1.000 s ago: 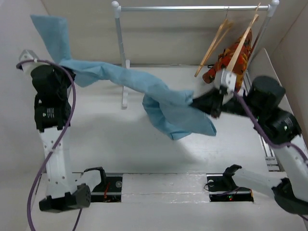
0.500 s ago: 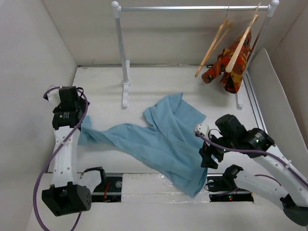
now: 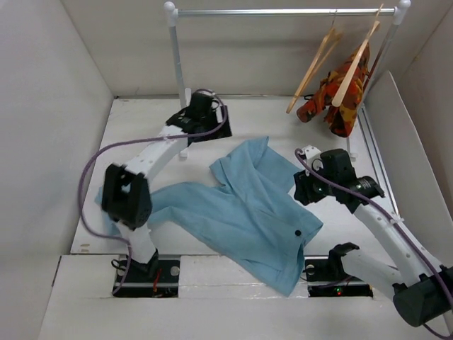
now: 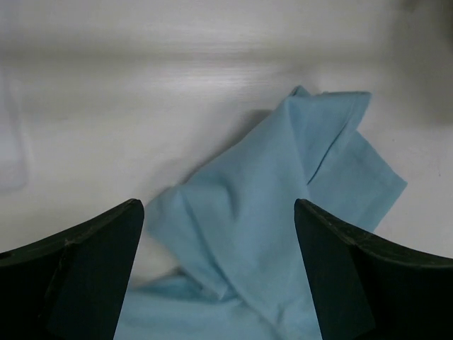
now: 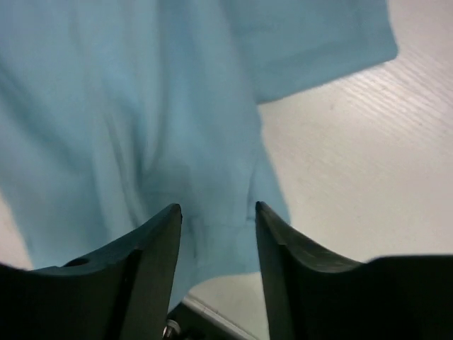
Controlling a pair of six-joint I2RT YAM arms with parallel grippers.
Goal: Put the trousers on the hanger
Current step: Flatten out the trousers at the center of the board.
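My left hand (image 4: 217, 207) is open: in the left wrist view its two dark fingers (image 4: 92, 273) stand wide apart with nothing between them. It hangs above a folded end of the large light-blue soft fabric trousers (image 3: 241, 209), close to the foot of the white upright post (image 3: 178, 78) of the clothes rail. My right hand (image 5: 216, 209) is also open, with a narrower gap. No fabric is between its fingers (image 5: 148, 262), and the trousers show below it at their right edge. The trousers lie crumpled and spread across the white table (image 3: 141, 134), running from the left side near my left arm to the near edge, where one corner drapes over the front strip. A small dark button (image 3: 298, 232) is visible on the cloth. The slim light-brown wooden hanger (image 3: 313, 65) hangs tilted by its hook from the horizontal metal rail (image 3: 283, 11) at the far right, well apart from the trousers. Just beside it hangs a second wooden hanger (image 3: 352, 65) carrying orange-red patterned cloth (image 3: 340, 99).
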